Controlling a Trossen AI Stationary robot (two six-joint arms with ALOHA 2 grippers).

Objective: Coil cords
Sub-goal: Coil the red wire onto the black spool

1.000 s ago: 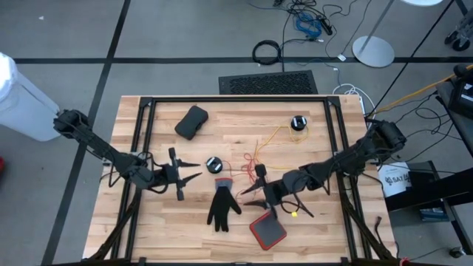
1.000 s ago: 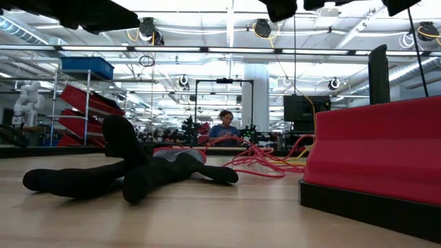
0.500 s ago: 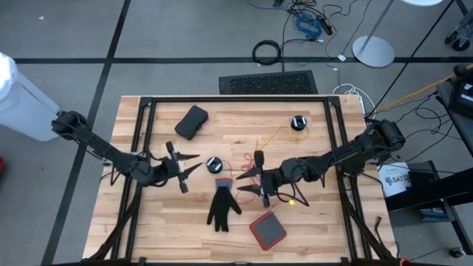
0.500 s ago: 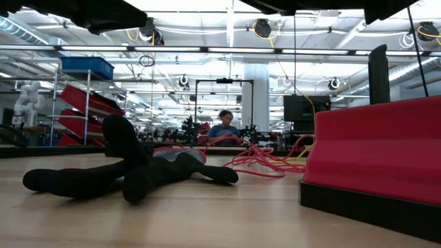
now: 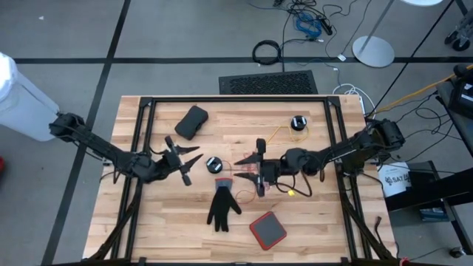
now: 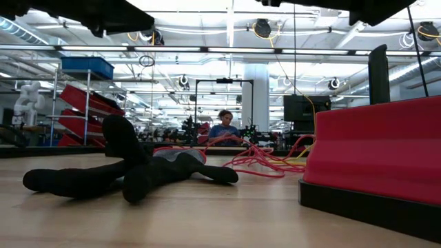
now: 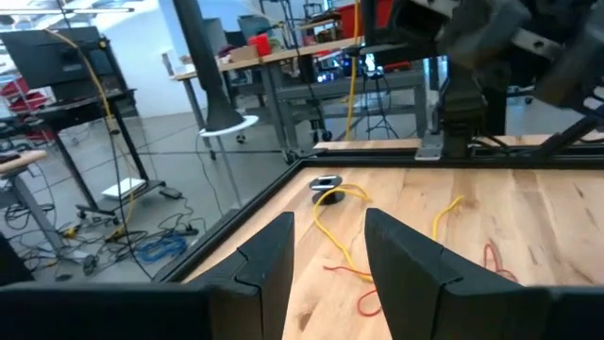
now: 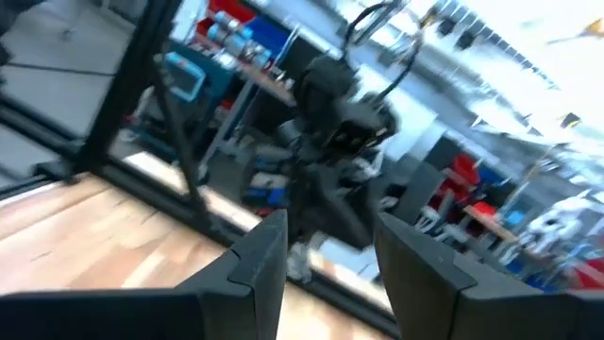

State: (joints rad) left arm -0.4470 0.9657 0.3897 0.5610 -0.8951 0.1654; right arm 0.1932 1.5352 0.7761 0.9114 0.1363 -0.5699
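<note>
Wooden counter (image 5: pixel 148 229) bearing cords (image 5: pixel 273 137), black glove (image 5: pixel 222 205), red pad (image 5: pixel 267 230) at six o'clock, dark pouch (image 5: pixel 191 122) at eleven.

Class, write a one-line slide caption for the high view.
Both grippers, left and right, hover open, the right over tangled cords, flanking a black glove.

floor: grey (image 5: pixel 185 37), dark seam lines, black vent mat (image 5: pixel 267 83) at 12 o'clock
cables: loose tangle (image 5: pixel 310 22) at 1 o'clock
ceiling: bright strip lights (image 6: pixel 227 27)
shelving: red bins (image 6: pixel 86 103) at 9 o'clock
person: seated at far bench (image 6: pixel 224 127)
</note>
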